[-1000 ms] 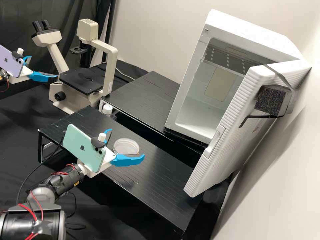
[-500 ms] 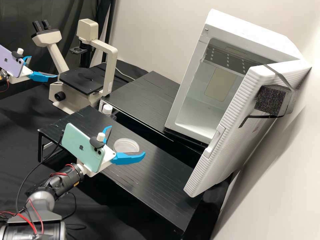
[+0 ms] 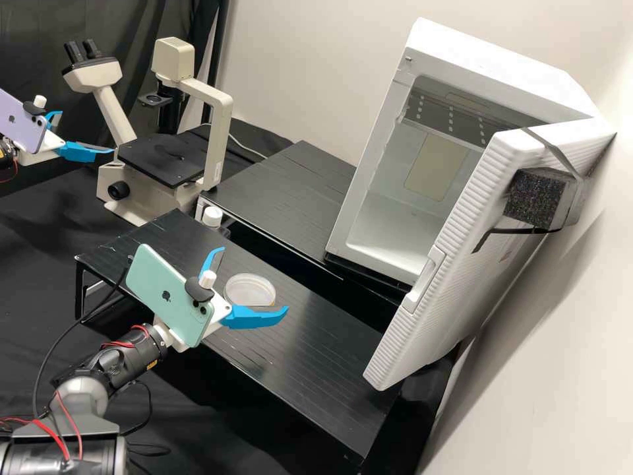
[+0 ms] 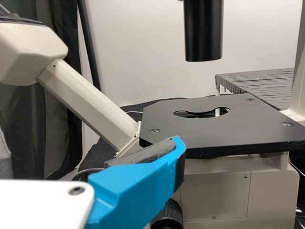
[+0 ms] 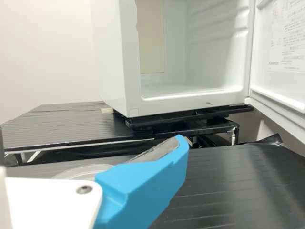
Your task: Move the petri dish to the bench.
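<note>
The right hand (image 3: 252, 279) is open with the petri dish (image 3: 249, 289) lying flat on the black bench (image 3: 316, 356) between its fingers, and a sideways swing could drag or tip the dish, because the near finger (image 3: 254, 317) sits so close.
</note>
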{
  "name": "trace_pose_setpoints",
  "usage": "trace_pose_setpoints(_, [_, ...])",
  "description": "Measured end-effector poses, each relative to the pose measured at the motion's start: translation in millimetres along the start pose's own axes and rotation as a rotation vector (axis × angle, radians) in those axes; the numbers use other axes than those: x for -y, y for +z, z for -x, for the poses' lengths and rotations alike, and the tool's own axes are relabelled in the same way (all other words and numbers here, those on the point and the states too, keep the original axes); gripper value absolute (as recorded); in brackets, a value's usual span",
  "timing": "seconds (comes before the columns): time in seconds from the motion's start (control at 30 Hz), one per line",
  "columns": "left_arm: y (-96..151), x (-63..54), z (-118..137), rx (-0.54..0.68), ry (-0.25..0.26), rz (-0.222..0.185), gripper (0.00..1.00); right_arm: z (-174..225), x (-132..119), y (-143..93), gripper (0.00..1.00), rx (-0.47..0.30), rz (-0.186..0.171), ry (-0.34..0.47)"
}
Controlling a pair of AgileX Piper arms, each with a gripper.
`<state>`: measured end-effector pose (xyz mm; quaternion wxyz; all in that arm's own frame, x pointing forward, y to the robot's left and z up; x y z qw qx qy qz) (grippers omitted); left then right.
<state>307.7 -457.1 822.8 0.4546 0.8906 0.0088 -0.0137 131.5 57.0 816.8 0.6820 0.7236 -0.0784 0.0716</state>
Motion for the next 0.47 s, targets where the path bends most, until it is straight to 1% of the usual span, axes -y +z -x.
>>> trace_pose_setpoints(0.1, [0.0,0.0,0.0,0.000,0.000,0.000,1.00,-0.1,1.4,-0.2,1.00,0.000,0.005,-0.007])
trace_pose_setpoints(0.2, [0.0,0.0,0.0,0.000,0.000,0.000,1.00,-0.8,3.1,1.2,1.00,0.015,0.012,-0.012])
trace_pose_setpoints(0.37, [0.0,0.0,0.0,0.000,0.000,0.000,1.00,-1.1,3.8,5.7,1.00,0.065,0.003,-0.008])
trace_pose_setpoints(0.47, [0.0,0.0,0.0,0.000,0.000,0.000,1.00,-0.6,3.7,8.5,1.00,0.098,-0.012,-0.005])
